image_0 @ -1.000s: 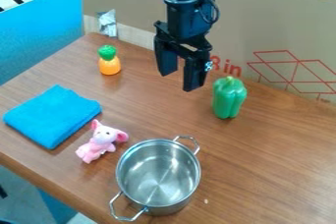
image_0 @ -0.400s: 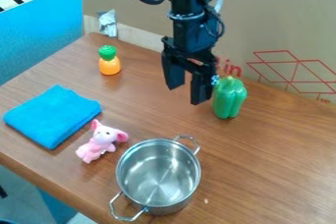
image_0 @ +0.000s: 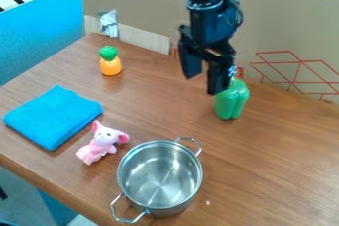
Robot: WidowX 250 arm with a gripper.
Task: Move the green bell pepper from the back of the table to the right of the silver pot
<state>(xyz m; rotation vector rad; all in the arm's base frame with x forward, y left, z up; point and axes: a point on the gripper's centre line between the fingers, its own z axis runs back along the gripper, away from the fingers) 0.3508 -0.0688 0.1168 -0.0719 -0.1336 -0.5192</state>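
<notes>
We hold our hand (image_0: 203,86) over the far part of the table (image_0: 271,155), its two fingers apart and pointing down. Nearest to it is the green bell pepper (image_0: 231,103), which stands upright just beside the right-hand finger in our view; that finger partly covers the pepper's upper left side, and we cannot tell whether the two touch.

Nearer to us, well apart from the hand, we see a shiny metal pot (image_0: 159,178) with two loop handles, one toward the hand and one toward the table's near edge. Left of the pot we find a pink toy animal (image_0: 101,143) with big ears, lying between it and a folded blue cloth (image_0: 53,117). Farther back on the left stands a small orange toy (image_0: 110,66) with a green top.

Behind the table we see a cardboard sheet (image_0: 298,22) with red lines, a crumpled silvery piece (image_0: 108,24) against it, and a blue panel (image_0: 39,31) on the left.
</notes>
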